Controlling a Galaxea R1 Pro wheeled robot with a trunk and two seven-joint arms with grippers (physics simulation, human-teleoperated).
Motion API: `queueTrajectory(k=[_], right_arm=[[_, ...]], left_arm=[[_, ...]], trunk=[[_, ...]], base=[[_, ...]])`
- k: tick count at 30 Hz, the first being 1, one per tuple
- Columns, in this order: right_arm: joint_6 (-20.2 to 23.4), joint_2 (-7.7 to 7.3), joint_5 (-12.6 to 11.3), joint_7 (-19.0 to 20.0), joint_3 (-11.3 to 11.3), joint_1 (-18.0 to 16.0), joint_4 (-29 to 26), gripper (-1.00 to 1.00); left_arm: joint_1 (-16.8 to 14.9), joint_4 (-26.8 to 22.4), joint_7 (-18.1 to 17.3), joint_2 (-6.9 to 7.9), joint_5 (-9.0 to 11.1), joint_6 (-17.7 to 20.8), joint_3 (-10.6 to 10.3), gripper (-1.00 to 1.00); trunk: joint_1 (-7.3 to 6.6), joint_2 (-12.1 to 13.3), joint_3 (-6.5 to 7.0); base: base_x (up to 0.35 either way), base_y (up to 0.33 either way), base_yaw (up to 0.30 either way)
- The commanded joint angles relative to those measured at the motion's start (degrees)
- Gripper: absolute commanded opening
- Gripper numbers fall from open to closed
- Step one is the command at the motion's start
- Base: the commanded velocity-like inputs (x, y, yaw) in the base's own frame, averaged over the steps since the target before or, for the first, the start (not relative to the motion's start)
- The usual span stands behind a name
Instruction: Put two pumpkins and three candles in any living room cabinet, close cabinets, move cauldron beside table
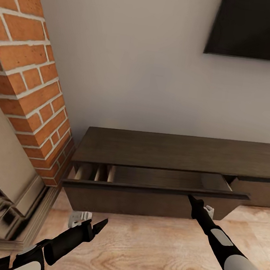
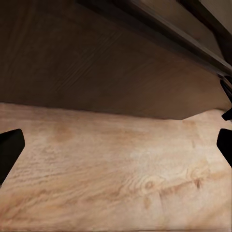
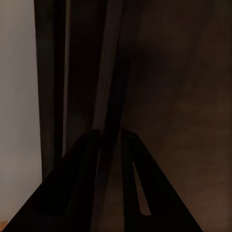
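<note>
Gripping the top edge of the drawer front [image 1: 153, 190], the right pincer [image 1: 191, 199] is clamped on it to move the cabinet [image 1: 171, 152] drawer. Left pincer [image 1: 100, 225] hangs spread, empty, above the floor [image 1: 146, 246].

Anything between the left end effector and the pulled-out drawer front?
In the head view, bare light wooden floor separates the left end effector from the dark-brown wooden drawer front.

1. Head view is evenly, softly lit; wall [image 1: 139, 68] pale, no hard shadows
2. Fireplace [image 1: 0, 203] at the edge smears and stretches, glossy highlights
3. Drawer [image 1: 154, 184] interior sits in shade
4. Left wrist view: floor [image 2: 116, 174] bright, slightly soft
5. Right wrist view very dim, murky, close-up blurred
</note>
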Motion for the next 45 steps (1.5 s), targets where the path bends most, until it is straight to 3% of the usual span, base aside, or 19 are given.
queueTrajectory(k=[1,45], right_arm=[[0.7,0.03,-0.1,0.3,0.5,0.0,0.0,-1.00],[0.7,0.02,-0.2,0.3,0.5,0.0,0.2,-1.00]], left_arm=[[-0.1,-0.1,0.2,0.04,0.5,-0.5,-0.3,1.00],[-0.1,-0.1,0.2,0.04,0.5,-0.5,-0.3,1.00]], trunk=[[-0.03,0.0,-0.05],[-0.03,0.0,-0.05]], base=[[-0.173,0.000,0.000],[-0.131,0.000,0.000]])
